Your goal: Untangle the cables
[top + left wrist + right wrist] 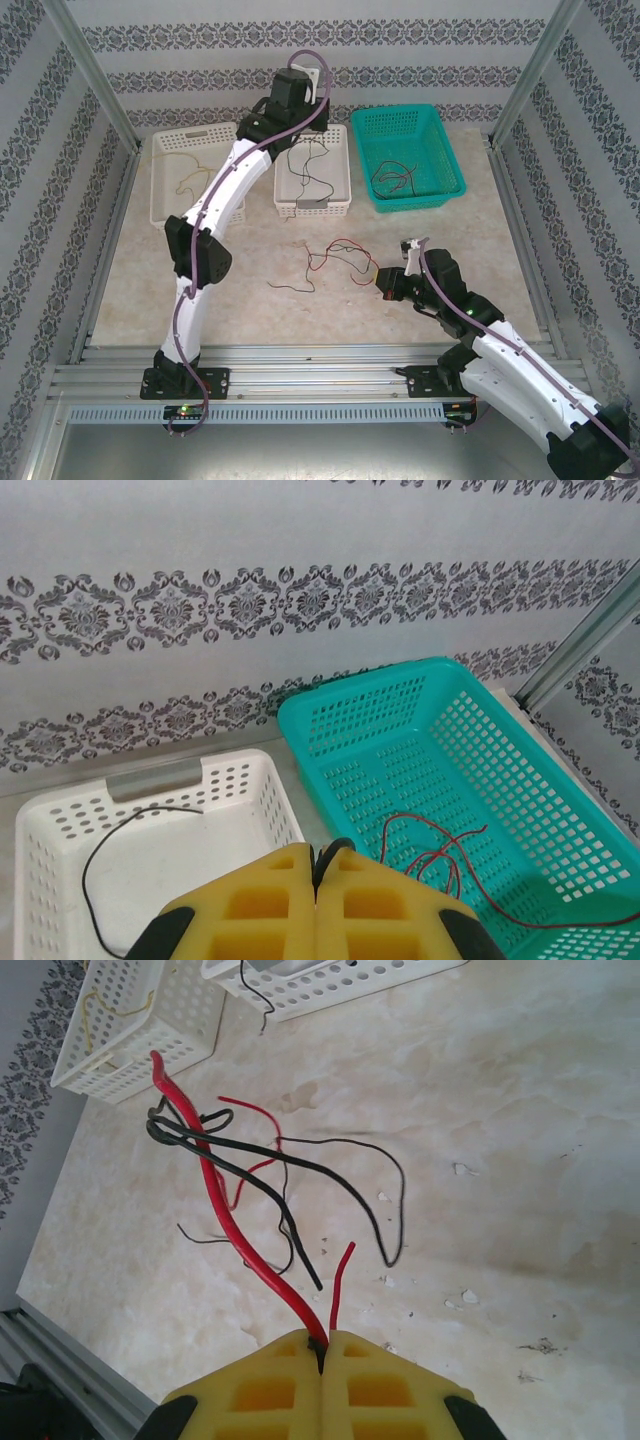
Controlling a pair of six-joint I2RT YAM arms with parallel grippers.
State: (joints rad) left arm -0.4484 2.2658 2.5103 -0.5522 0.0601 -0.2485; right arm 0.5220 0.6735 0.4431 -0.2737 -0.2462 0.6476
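A tangle of red and black cables [335,255] lies mid-table. My right gripper [383,275] sits at its right end, shut on a thick red cable [215,1195] and a black strand at the fingertips. In the right wrist view the right gripper [322,1340] has black cables [300,1165] looping out ahead of it over the table. My left gripper [318,860] is raised at the back, above the middle white basket [250,770]. It is shut on a thin black cable [336,848].
Three baskets line the back: a left white basket [165,195] with a yellow wire [190,170], the middle white basket [345,165] with black wires [305,165], and the teal basket [450,170] with red wires [440,855]. A loose black wire [290,287] lies nearer the front.
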